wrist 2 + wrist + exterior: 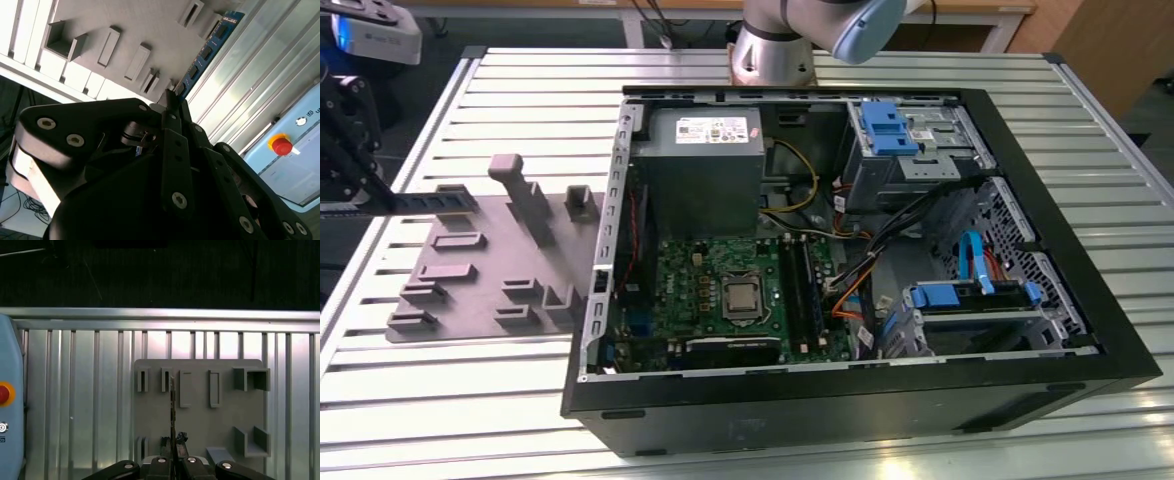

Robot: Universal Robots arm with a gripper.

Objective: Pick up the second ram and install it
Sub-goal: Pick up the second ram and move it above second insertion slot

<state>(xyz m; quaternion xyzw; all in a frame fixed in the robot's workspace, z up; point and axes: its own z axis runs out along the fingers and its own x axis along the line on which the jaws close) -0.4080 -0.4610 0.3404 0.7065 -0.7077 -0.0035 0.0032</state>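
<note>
Slatted metal table [480, 400] carries everything. Open black PC case [854, 410] takes up the middle and the exterior view's right, lying on its side with the inside facing up. Arm base [774, 50] is at the far side, just behind the case.

Grey fixture plate [467, 260] lies flat on the table at the exterior view's left, just beside the case wall, with raised blocks and slots on it.

Inside the case:
- The grey power supply [700, 170] is at the far end.
- The green motherboard [680, 280] is nearer.
- The long black memory slots [798, 290] run near-to-far along the board's right edge.
- Blue drive brackets [894, 125] are far right.

Light-blue control box with a red button [4, 394] sits on the table beside the plate.

Gripper [174, 439] is at the exterior view's far left, over the fixture plate and well apart from the case. Fingers [172, 102] are closed tight on one end of the second ram [207, 47], with no gap showing.

The stick juts straight out past the fingertips. It's edge-on in the first wrist view [172, 410], and blue with a row of dark chips in the second wrist view. In the exterior view it [434, 203] is a dark bar over the plate's far left part. Free end is by the plate's slot blocks, but can't tell if it's touching. It isn't in the motherboard slots.
</note>
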